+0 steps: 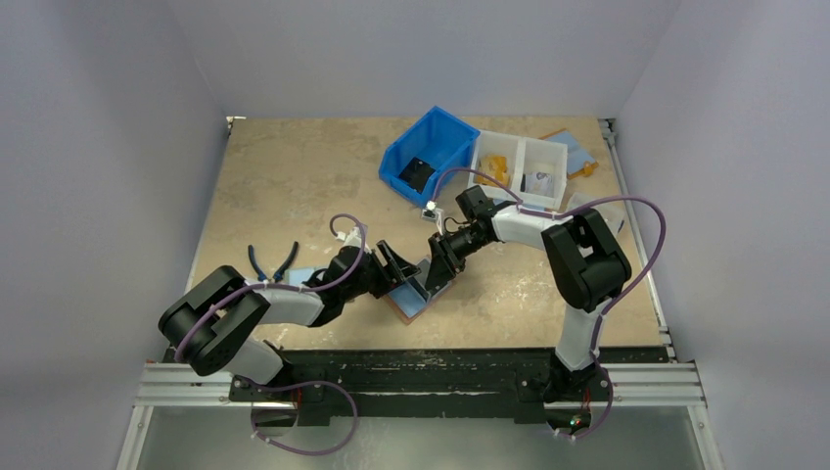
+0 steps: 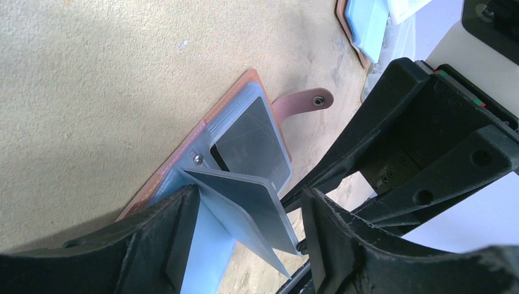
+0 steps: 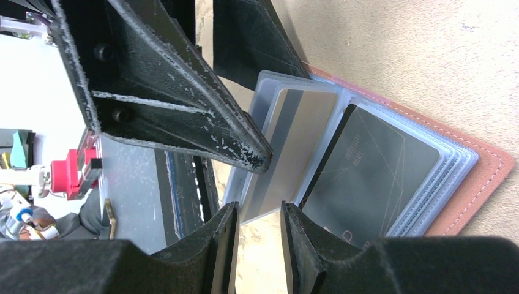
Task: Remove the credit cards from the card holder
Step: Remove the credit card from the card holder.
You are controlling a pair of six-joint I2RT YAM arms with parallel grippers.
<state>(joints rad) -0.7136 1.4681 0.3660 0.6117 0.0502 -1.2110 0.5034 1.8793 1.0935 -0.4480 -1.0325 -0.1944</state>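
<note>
On the left gripper (image 2: 245,239), fingers (image 2: 162,236) wide apart, astride one raised plastic sleeve (image 2: 245,202). On the right gripper (image 3: 257,245), only a narrow gap, at the lower edge of one silver striped card (image 3: 291,147). Beside that, one dark card (image 3: 373,171). Both in one card holder (image 3: 483,165), lying open on the table (image 1: 294,176) between the two grippers.

Salmon-brown leather card holder (image 1: 412,297) open flat on bench (image 1: 294,176), front centre. Clear sleeves fanned. Grey striped card (image 3: 292,147) in raised sleeve; dark card (image 3: 373,171) sleeved beside it.
</note>
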